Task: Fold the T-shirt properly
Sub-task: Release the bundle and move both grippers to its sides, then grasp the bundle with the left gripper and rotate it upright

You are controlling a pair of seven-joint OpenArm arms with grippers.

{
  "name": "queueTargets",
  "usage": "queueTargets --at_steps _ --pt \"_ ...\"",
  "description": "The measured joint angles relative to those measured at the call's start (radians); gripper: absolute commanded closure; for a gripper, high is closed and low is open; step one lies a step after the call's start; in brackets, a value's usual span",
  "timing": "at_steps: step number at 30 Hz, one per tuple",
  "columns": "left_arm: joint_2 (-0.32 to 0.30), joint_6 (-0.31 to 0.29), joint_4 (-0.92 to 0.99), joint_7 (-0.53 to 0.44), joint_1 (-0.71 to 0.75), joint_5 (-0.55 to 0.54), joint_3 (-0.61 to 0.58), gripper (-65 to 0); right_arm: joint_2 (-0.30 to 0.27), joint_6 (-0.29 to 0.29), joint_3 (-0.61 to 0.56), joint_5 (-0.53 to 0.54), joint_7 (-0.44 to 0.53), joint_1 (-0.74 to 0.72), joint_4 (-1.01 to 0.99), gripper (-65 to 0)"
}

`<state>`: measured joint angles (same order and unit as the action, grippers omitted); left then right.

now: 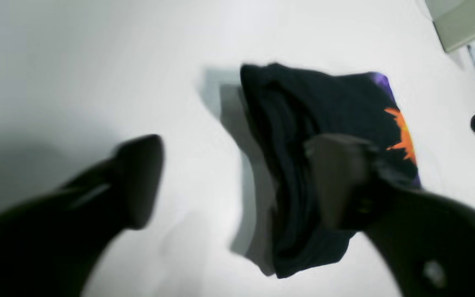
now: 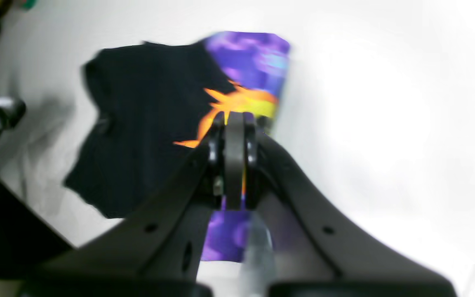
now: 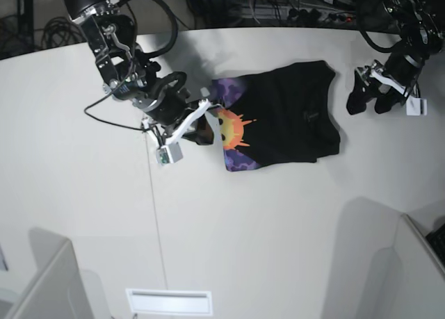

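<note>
The T-shirt [image 3: 292,110] lies folded and flat in the middle of the white table, black side up, with the orange sun face on purple along its left edge. In the right wrist view the T-shirt [image 2: 146,115] fills the middle. My right gripper [image 2: 234,117] is shut, its tips over the yellow print at that edge [image 3: 207,121]; no cloth looks lifted. My left gripper [image 3: 367,105] is open, off the shirt's right side. Its fingers [image 1: 138,177] stand wide apart above the table, the T-shirt [image 1: 303,107] lying beyond them.
Cables and dark equipment [image 3: 292,6] crowd the table's far edge. A thin seam [image 3: 154,194] runs down the table left of centre. Grey partitions stand at the near left [image 3: 42,277] and near right [image 3: 417,263]. A white slotted plate [image 3: 169,301] sits at the front edge.
</note>
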<state>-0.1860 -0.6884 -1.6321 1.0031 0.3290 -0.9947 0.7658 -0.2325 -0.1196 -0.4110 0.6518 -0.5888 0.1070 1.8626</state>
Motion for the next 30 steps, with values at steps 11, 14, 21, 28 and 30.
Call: queueTargets --at_steps 11,14,21,28,30 --pt "0.027 0.0 0.145 0.0 -0.092 -0.002 -0.193 -60.2 -0.025 0.004 0.034 0.0 0.004 0.037 0.0 0.0" --pt "0.029 0.003 0.186 -0.001 -0.108 -0.002 -0.2 -60.1 -0.025 0.004 0.034 0.0 -0.003 0.06 0.0 0.0" --pt "0.027 0.069 0.197 -0.058 -0.126 -0.01 -0.299 -60.1 -0.035 0.004 0.034 0.002 0.003 0.072 0.0 0.0" --pt "0.013 0.109 0.219 -0.072 -0.16 0.011 -0.379 -44.3 -0.034 0.007 0.092 0.003 0.035 0.129 0.006 0.0" --pt "0.011 0.109 0.238 -0.069 -0.185 0.077 -0.399 -31.8 -0.038 0.005 0.132 0.003 0.055 0.163 0.02 0.0"
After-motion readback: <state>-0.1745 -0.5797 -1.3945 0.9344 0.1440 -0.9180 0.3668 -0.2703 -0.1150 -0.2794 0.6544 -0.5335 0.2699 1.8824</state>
